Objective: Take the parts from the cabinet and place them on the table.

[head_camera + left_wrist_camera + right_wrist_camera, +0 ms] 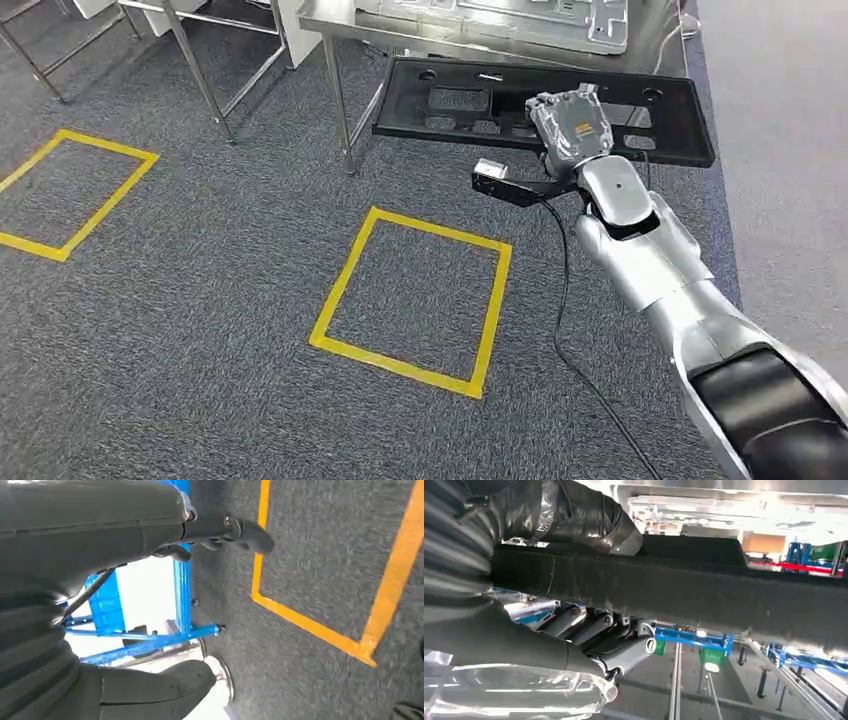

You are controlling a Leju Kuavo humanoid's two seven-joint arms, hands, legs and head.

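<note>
Grey speckled carpet (200, 300) covers the floor, with one square of yellow tape (412, 300) at the head view's 6 o'clock and another (70, 190) at 9 o'clock. A steel-legged metal table (450, 30) carrying a pale stamped metal panel (520, 20) sits at 12 o'clock. Just below it, at 1 o'clock, the long flat black plastic part (460, 105) hangs level in the air, its far edge near the table's front. The right hand (570, 125) holds it at mid-length, the silver arm reaching up from 5 o'clock with the wrist bent forward. In the right wrist view the dark fingers (594, 625) curl under the part's edge (674, 595) while the thumb presses on the other face. To place it well, I judge the part should stay level, clear the table rim, and rest flat beside the panel before release. The left hand (150, 535) hangs over the carpet, holding nothing, with fingers loosely extended.
</note>
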